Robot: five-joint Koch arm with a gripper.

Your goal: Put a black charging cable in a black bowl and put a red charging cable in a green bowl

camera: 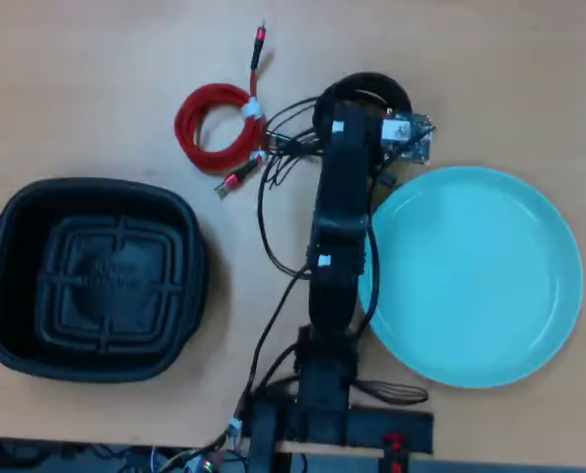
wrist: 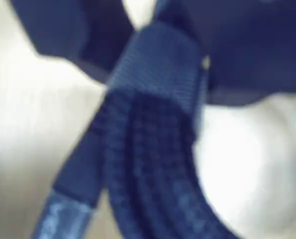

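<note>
A: Listing item one: black charging cable (camera: 371, 91), round coil, in the gripper at the top centre of the overhead view, mostly under the arm (camera: 337, 217). Wrist view fills with its braided strands (wrist: 152, 164), bound by a woven strap.

B: Gripper (camera: 357, 123)?

A: Over that coil. Jaws hidden in the overhead view, blurred in the wrist view; it grips the cable.

B: Item two?

A: Red charging cable (camera: 214, 126), small coil with white tie, on the table left of the black coil, apart from it.

B: Containers?

A: Black bowl (camera: 7, 296), lower left. Green bowl (camera: 489, 266), right, just beside the arm. Neither holds a cable.
</note>
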